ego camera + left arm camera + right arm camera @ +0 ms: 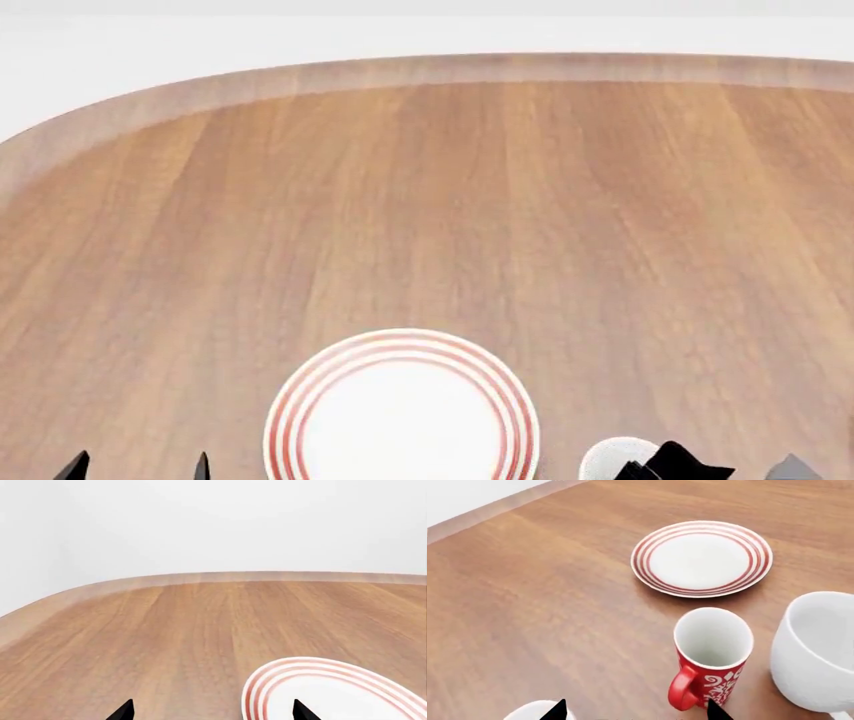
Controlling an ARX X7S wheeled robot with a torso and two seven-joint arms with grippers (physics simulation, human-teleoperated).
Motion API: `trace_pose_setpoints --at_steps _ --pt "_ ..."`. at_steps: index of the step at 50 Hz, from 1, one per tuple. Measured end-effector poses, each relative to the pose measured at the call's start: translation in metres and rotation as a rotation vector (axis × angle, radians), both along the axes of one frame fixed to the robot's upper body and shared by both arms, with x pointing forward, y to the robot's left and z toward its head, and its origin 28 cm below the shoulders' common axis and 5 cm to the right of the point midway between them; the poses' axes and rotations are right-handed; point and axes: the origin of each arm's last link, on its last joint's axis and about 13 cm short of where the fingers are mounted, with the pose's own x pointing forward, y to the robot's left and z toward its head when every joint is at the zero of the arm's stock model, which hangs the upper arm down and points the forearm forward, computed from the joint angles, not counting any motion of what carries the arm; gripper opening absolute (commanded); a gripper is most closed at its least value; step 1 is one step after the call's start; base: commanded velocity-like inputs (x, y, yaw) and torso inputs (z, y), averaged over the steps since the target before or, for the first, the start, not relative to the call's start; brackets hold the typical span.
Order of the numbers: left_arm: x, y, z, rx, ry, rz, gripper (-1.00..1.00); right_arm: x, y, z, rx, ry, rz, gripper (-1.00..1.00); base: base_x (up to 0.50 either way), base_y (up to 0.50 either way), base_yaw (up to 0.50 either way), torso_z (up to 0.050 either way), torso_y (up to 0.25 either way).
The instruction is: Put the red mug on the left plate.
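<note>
L wrist: left gripper (212, 711) fingers spread, empty, left plate (347, 690) just beside. Head: plate on surface (427, 200), mug hidden. R wrist: right gripper (634, 711) open, empty; red mug (712, 657) upright near. Straddle body, avoid white mug (820, 650).

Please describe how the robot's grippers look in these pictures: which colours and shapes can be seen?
Little shows. The left gripper and the right gripper appear only as plain black, pointed, wedge-shaped fingers. The head view adds dark angular parts with one grey tip. No cables or markings are visible.
</note>
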Motion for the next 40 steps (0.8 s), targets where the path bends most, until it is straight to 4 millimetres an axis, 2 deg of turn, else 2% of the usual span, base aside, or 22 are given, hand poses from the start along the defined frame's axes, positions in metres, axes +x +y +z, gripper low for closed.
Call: trace_pose_setpoints --at_steps 20,29,40 --pt "0.000 0.000 0.000 0.000 0.000 0.000 1.00 0.020 -0.004 -0.017 0.063 0.037 -0.073 1.00 0.00 0.00 0.00 0.000 0.000" --pt "0.001 0.000 0.000 -0.003 0.000 0.000 1.00 0.044 -0.016 -0.035 0.115 0.053 -0.161 1.00 0.00 0.00 0.00 0.000 0.000" --pt "0.000 0.000 0.000 -0.003 0.000 0.000 1.00 0.053 -0.025 -0.048 0.145 0.074 -0.225 1.00 0.00 0.00 0.00 0.000 0.000"
